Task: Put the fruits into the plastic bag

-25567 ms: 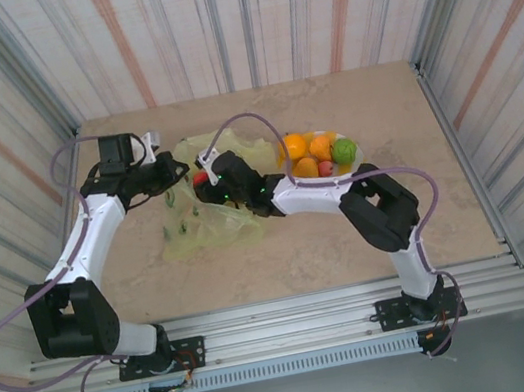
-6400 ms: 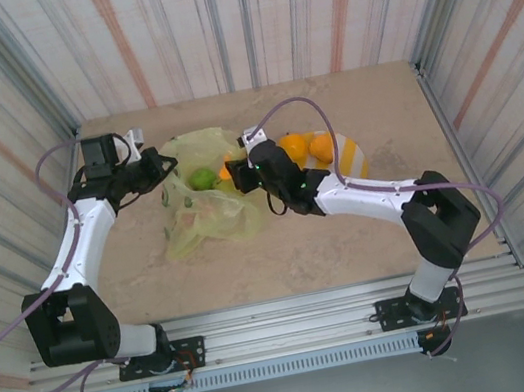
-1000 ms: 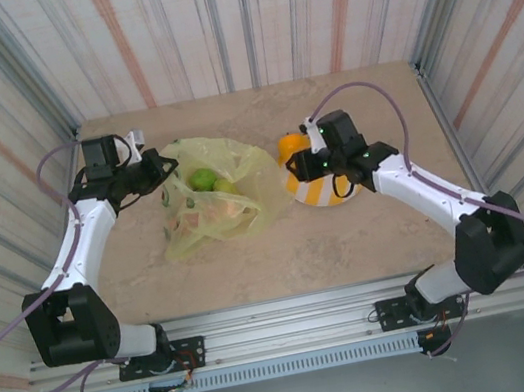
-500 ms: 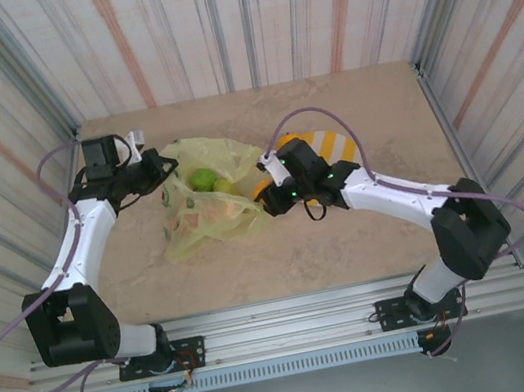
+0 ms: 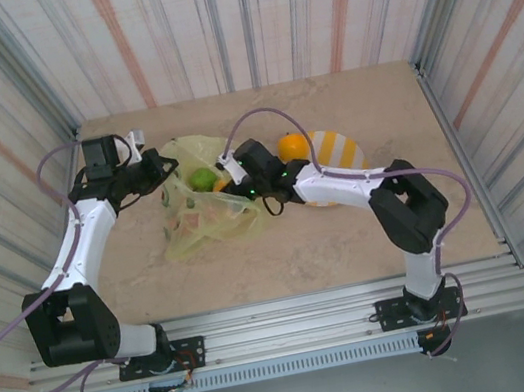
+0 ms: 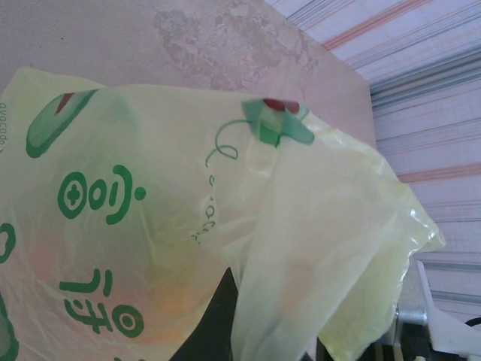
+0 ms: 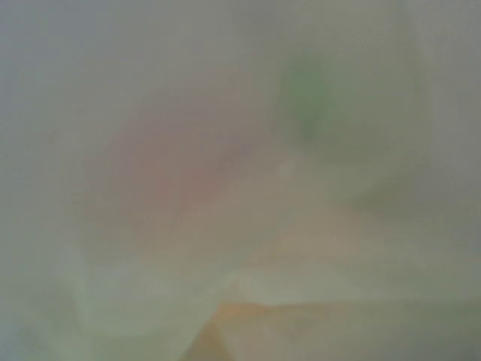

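The yellow-green plastic bag [image 5: 207, 216] lies left of centre with its mouth facing right. My left gripper [image 5: 162, 172] is shut on the bag's upper left edge, and bag film [image 6: 150, 226] drapes over its dark finger in the left wrist view. My right gripper [image 5: 229, 182] is pushed into the bag's mouth, shut on an orange fruit [image 5: 222, 185]. A green fruit [image 5: 201, 178] lies inside the bag beside it. Another orange fruit [image 5: 292, 146] sits on the striped plate [image 5: 340, 150]. The right wrist view is blurred by plastic, with an orange shape [image 7: 248, 331] low down and pink [image 7: 180, 158] and green [image 7: 304, 94] blurs beyond.
The striped plate stands right of the bag, behind my right forearm. Striped walls close in the table on three sides. The metal rail with both arm bases [image 5: 284, 319] runs along the near edge.
My right gripper has carried an orange fruit from the plate leftward into the bag's mouth. My left gripper and the bag have stayed put.
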Controlling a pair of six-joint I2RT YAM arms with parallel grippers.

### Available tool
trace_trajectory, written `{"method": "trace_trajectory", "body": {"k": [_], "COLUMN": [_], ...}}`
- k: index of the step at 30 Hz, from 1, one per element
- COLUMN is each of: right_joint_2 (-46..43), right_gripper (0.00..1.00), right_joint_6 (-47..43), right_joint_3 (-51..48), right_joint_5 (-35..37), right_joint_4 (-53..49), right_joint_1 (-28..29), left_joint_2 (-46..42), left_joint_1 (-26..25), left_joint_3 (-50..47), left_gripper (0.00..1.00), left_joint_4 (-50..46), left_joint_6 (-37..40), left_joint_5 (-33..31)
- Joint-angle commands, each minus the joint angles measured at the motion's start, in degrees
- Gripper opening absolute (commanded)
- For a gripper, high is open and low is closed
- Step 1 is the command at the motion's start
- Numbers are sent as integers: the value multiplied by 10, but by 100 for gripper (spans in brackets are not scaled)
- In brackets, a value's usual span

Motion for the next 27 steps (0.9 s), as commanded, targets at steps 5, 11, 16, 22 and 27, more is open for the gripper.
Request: {"method": "trace_trajectory", "body": {"k": [5, 11, 16, 22, 27], "right_joint_2": [69, 110, 124, 101, 71], "right_gripper": [65, 68, 72, 81, 86], "right_joint_6": [76, 127, 150, 135, 131], "right_joint_3": [78, 110, 116, 108, 81], "right_joint_5": [37, 27, 5, 2, 2], "right_joint_4": [58, 73, 73, 56, 62], "right_joint_1": [21, 33, 35, 30, 25], "left_joint_2": [-10, -10, -12, -12, -12], "left_joint_1": [-2, -2, -2, -2, -2], "left_joint_3": [-4, -4, -4, -5, -4], "left_gripper": [0, 0, 0, 0, 0], "left_joint_4": [5, 5, 5, 5, 5], "left_joint_6": [-3, -4, -3, -3, -3], "left_joint_5": [11, 11, 10, 11, 11]}}
